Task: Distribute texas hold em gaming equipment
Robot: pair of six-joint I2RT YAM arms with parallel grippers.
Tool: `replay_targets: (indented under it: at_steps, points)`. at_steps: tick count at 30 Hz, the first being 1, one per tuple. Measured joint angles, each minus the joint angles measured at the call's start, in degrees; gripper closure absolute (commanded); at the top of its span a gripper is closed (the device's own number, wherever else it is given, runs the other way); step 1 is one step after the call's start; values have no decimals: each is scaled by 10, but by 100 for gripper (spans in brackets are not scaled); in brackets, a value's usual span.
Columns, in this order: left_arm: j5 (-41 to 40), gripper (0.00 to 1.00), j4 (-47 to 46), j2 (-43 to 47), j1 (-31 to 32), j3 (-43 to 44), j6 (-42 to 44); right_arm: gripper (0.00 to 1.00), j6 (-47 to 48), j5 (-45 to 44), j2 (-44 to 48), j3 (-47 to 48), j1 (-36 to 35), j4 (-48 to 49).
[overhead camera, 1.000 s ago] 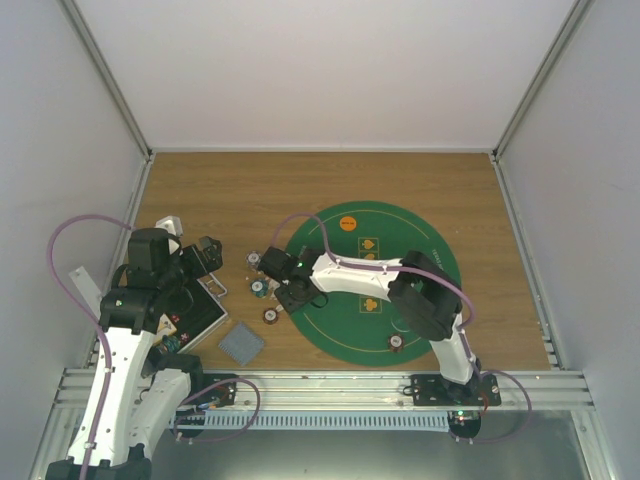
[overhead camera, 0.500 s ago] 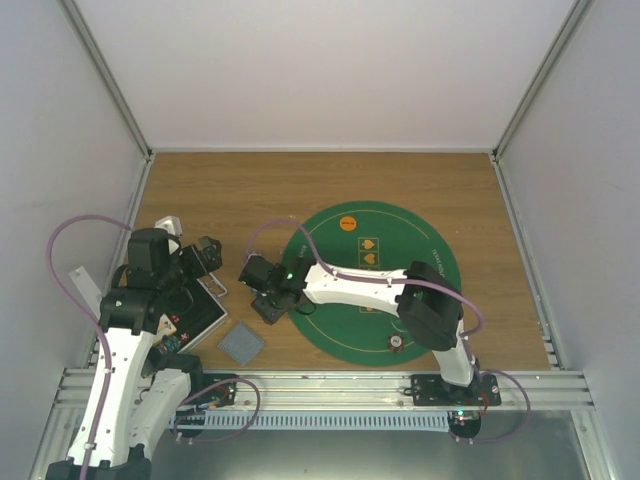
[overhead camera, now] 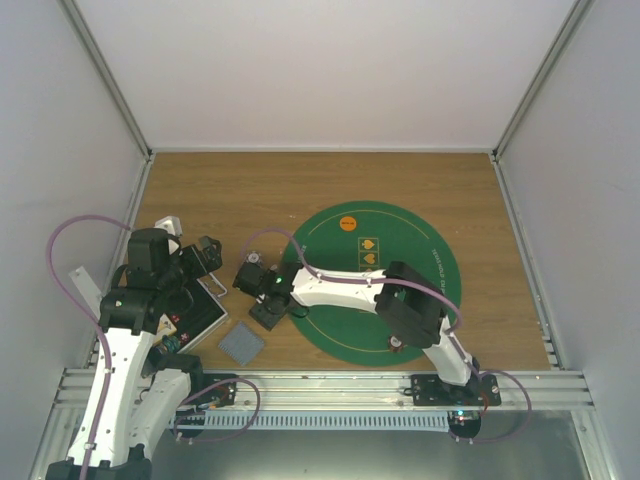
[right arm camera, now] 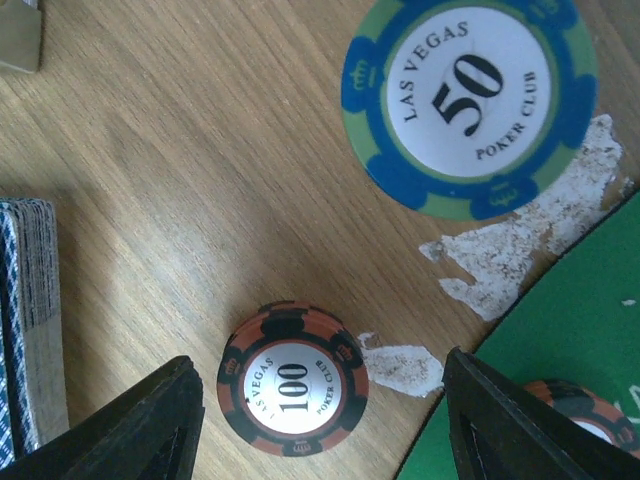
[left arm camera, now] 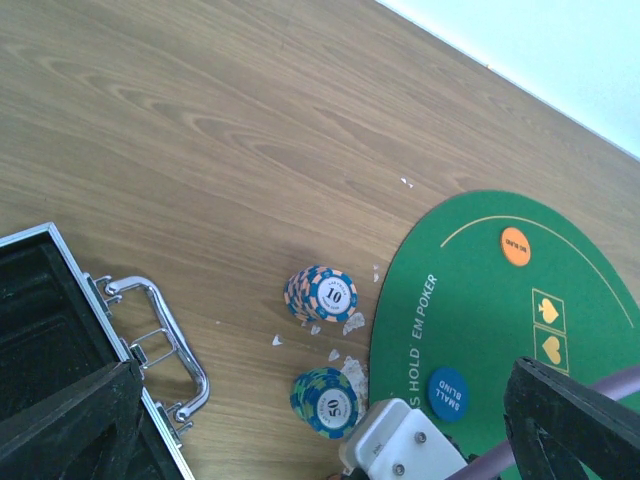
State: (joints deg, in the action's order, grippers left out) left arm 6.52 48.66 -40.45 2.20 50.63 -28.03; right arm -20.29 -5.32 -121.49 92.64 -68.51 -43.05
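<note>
The right gripper (right arm camera: pixel 318 400) hangs low over bare wood just off the left rim of the green mat (right arm camera: pixel 570 300). Its jaws are apart, with the red-black 100 chip stack (right arm camera: pixel 293 383) between them and touching neither. The blue 50 stack (right arm camera: pixel 468 105) sits a little farther from the near edge, and the grey-backed cards (overhead camera: pixel 241 343) lie towards the near left corner. The left gripper (overhead camera: pixel 207 256) hovers by the black case (left arm camera: pixel 40 300) at the left edge, jaws wide and empty.

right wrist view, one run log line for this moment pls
right gripper open | over 100 chip stack on wood beside green mat | 50 chip stack untouched | left gripper open, empty
</note>
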Motion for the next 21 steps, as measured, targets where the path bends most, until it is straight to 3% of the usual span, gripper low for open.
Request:
replay_targets:
  at_steps: [21]
  points:
    - [0,1,0,0,0,0,0,35,8,14,-34,16,-4,-13]
